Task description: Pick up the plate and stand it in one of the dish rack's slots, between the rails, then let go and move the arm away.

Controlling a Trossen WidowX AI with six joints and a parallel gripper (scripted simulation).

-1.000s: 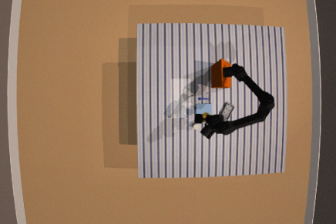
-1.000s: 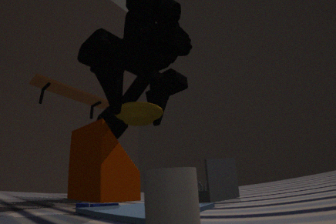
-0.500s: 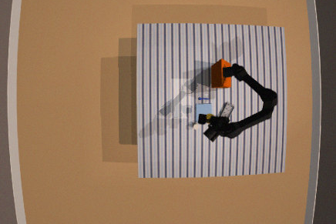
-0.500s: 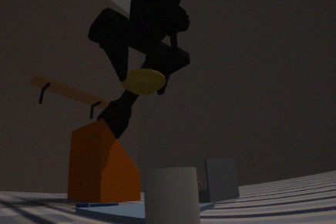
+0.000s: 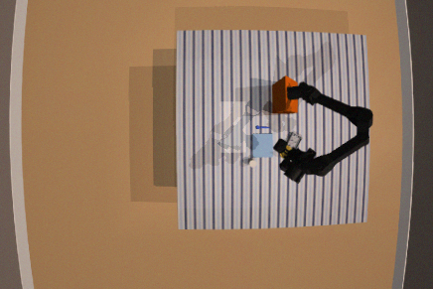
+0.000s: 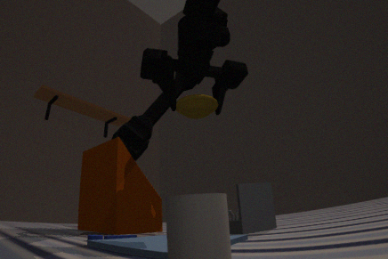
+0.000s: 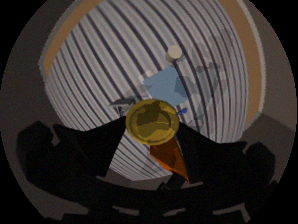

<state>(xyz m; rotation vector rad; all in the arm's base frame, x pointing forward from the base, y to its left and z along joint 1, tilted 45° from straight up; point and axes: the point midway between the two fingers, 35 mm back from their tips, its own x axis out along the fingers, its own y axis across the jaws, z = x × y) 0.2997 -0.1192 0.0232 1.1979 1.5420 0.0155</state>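
My gripper [image 6: 196, 105] [image 7: 152, 121] [image 5: 283, 150] is shut on the yellow plate [image 6: 197, 106] [image 7: 152, 121], gripping it by its rim on both sides. It holds the plate high in the air, roughly level, well above the striped table [image 5: 218, 197]. In the top view only a sliver of the plate [image 5: 282, 154] shows under the wrist. The grey dish rack [image 5: 294, 139] [image 6: 255, 207] stands on the table just beside the gripper in the top view, far below the plate.
A light blue mat [image 5: 261, 145] [image 6: 129, 245] [image 7: 162, 88] lies left of the rack. A white cup [image 5: 252, 163] [image 6: 198, 225] [image 7: 174, 51] stands at its corner. A small blue item [image 5: 261, 127] lies behind the mat. The orange arm base [image 5: 284, 94] [image 6: 117, 190] stands further back.
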